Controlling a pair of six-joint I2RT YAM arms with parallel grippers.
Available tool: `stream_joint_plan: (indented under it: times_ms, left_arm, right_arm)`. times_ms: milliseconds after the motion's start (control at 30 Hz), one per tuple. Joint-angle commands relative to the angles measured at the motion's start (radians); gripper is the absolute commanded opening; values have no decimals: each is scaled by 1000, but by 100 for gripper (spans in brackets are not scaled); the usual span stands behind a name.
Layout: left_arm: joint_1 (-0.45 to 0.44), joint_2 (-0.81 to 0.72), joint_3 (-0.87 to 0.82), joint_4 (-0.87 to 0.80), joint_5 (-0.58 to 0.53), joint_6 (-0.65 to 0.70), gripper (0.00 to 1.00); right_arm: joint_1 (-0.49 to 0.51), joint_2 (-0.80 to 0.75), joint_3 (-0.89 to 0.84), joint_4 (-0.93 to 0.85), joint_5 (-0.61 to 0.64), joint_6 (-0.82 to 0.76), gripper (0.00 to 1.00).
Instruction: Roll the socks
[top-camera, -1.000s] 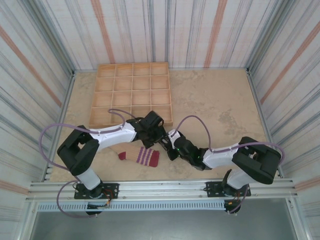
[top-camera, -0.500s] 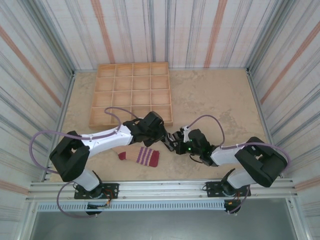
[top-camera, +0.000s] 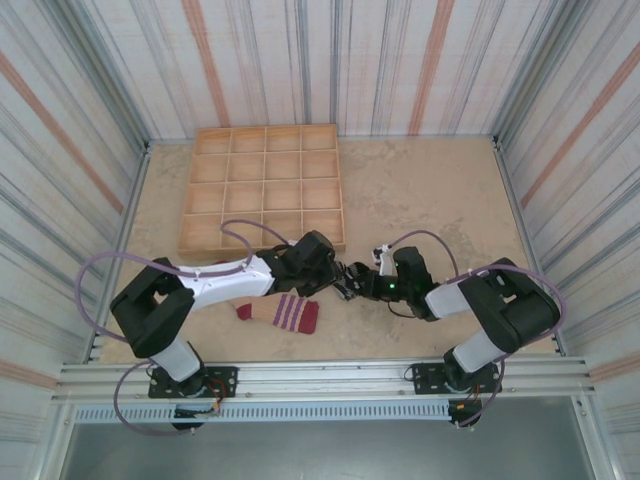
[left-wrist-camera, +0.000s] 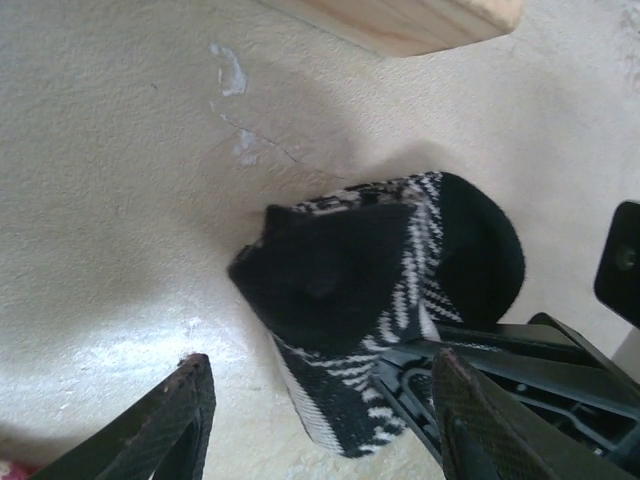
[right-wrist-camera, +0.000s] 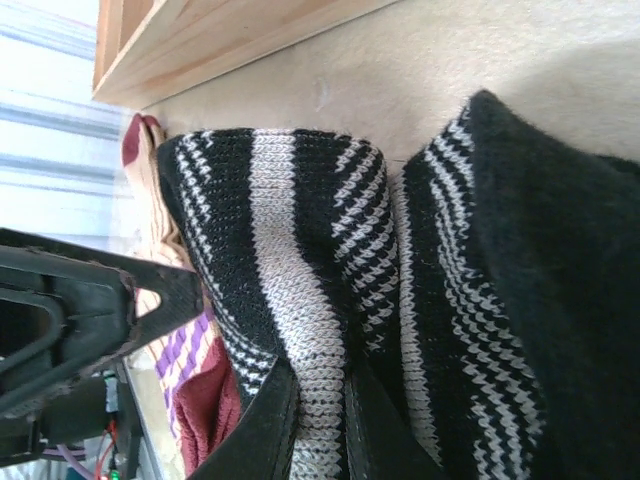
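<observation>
Kinda sketchy: the right fingers (right-wrist-camera: 285, 385) pinch only a fold of the bunched black, grey-white-striped fabric sock (left-wrist-camera: 340, 290) on the bench (left-wrist-camera: 120, 150) by the wooden grid tray (left-wrist-camera: 420, 20), with the left fingers (left-wrist-camera: 180, 425) spread open just beside it, so one tug could unroll it.

In the left wrist view the right gripper (left-wrist-camera: 395, 372) covers the lower end of the black sock (left-wrist-camera: 340, 280), and the top edge cuts off the wooden tray (left-wrist-camera: 400, 20). In the right wrist view that sock runs off the right and bottom edges and hides most of the beige sock (right-wrist-camera: 178, 352). From above, the black sock can be seen between the two grippers.
</observation>
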Motion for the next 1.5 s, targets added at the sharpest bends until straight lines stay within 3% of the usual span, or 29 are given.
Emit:
stream_joint_plan:
  times_ms: [0, 300, 533, 667, 867, 967, 1233, 1467]
  left_arm:
    - [-5, 23, -18, 45, 12, -10, 60]
    - [-6, 114, -54, 208, 64, -71, 60]
    - [-6, 151, -58, 208, 37, -101, 52]
    - [-2, 178, -56, 202, 28, -133, 42]
    - [10, 193, -57, 182, 21, -145, 18]
    - [12, 194, -25, 110, 26, -126, 1]
    - [12, 153, 42, -68, -9, -89, 0]
    - [12, 117, 83, -194, -26, -64, 0]
  right_arm:
    - [-22, 29, -42, -377, 91, 37, 0]
    - [-46, 43, -22, -405, 78, 36, 0]
    - [-63, 44, -42, -377, 71, 40, 0]
    - [-64, 48, -37, -351, 54, 28, 0]
    - [-65, 5, -43, -352, 70, 10, 13]
    - [-65, -24, -35, -361, 53, -12, 27]
    - [-52, -209, 8, -518, 88, -114, 59]
    - [23, -478, 51, -728, 274, -243, 74]
